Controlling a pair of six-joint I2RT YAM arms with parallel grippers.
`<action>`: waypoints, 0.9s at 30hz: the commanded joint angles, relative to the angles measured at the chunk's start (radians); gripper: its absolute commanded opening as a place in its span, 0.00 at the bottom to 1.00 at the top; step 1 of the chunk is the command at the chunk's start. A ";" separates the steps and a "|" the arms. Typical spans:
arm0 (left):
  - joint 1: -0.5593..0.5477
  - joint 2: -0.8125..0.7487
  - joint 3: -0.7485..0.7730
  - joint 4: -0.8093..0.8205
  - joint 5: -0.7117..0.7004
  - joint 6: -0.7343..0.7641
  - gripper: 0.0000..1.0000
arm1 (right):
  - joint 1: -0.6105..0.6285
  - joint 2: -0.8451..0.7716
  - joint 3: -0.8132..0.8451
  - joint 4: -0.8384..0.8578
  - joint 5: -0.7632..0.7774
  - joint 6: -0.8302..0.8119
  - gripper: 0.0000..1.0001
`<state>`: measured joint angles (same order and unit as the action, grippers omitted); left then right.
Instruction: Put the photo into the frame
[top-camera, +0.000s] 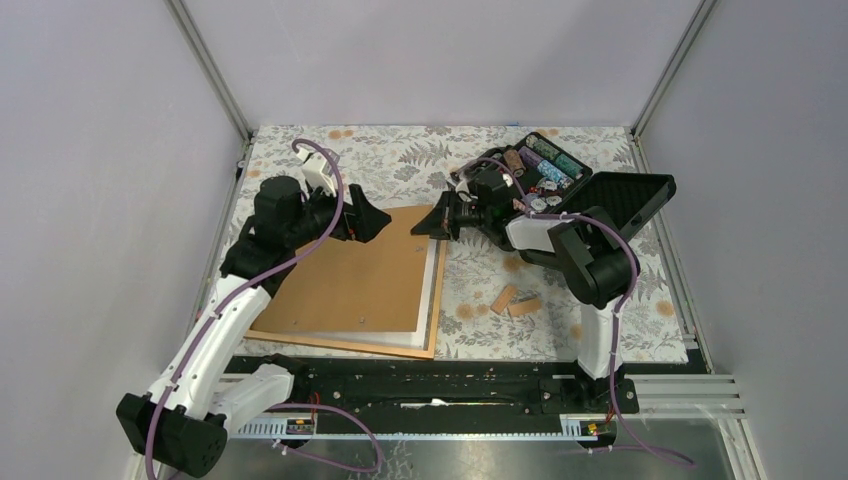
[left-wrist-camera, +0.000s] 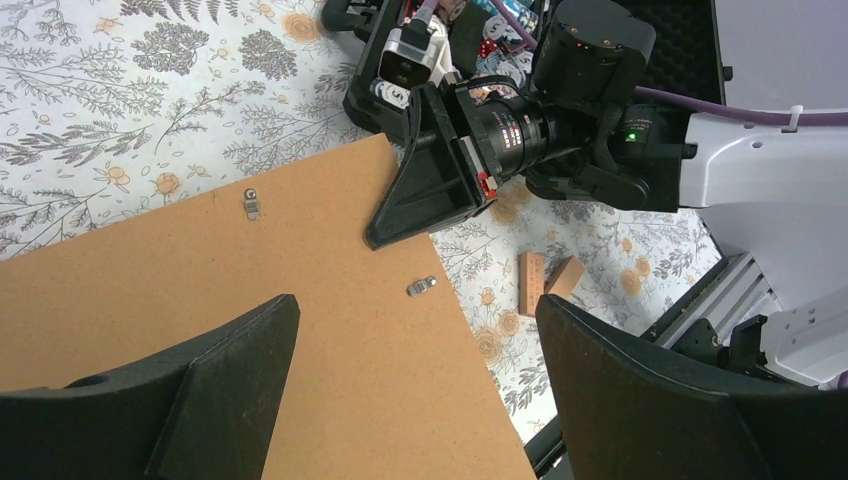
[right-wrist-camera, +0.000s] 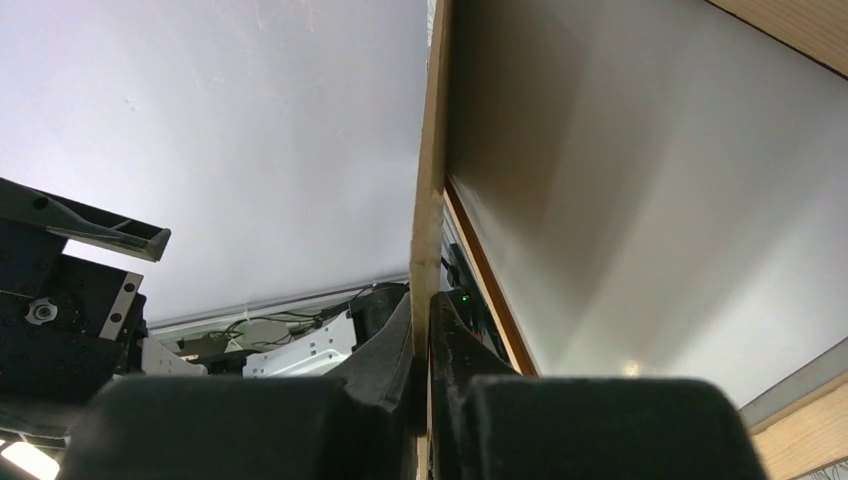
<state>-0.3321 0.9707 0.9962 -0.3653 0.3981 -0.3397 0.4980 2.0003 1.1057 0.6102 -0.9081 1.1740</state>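
The frame (top-camera: 340, 346), with a thin orange-tan border, lies flat left of centre. A plain brown backing board (top-camera: 350, 275) lies over it. A white strip (top-camera: 430, 290) shows between board and frame on the right; it may be the photo's plain back, and no printed side shows. My right gripper (top-camera: 432, 222) is shut on the board's far right corner (left-wrist-camera: 385, 150) and holds it slightly raised. In the right wrist view the board's thin edge (right-wrist-camera: 428, 200) sits between the fingers, with the white surface (right-wrist-camera: 650, 200) beside it. My left gripper (left-wrist-camera: 415, 330) is open and empty above the board (left-wrist-camera: 250, 330).
An open black case (top-camera: 540, 165) of small rolls stands at the back right, its lid (top-camera: 630, 200) lying open. Two small wooden blocks (top-camera: 515, 300) lie right of the frame. Metal turn clips (left-wrist-camera: 422, 286) sit on the board. A black rail (top-camera: 430, 385) runs along the near edge.
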 joint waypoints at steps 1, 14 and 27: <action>-0.002 -0.024 -0.010 0.040 -0.002 0.003 0.93 | 0.026 -0.001 -0.003 0.103 0.045 0.008 0.12; 0.056 -0.030 -0.024 0.060 0.002 -0.009 0.93 | 0.055 -0.133 0.125 -0.688 0.411 -0.486 0.69; 0.189 -0.004 -0.056 0.106 0.022 -0.038 0.93 | 0.056 -0.227 0.169 -0.977 0.635 -0.687 1.00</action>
<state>-0.1734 0.9604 0.9543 -0.3355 0.3962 -0.3561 0.5465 1.8267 1.2503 -0.2707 -0.3805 0.5617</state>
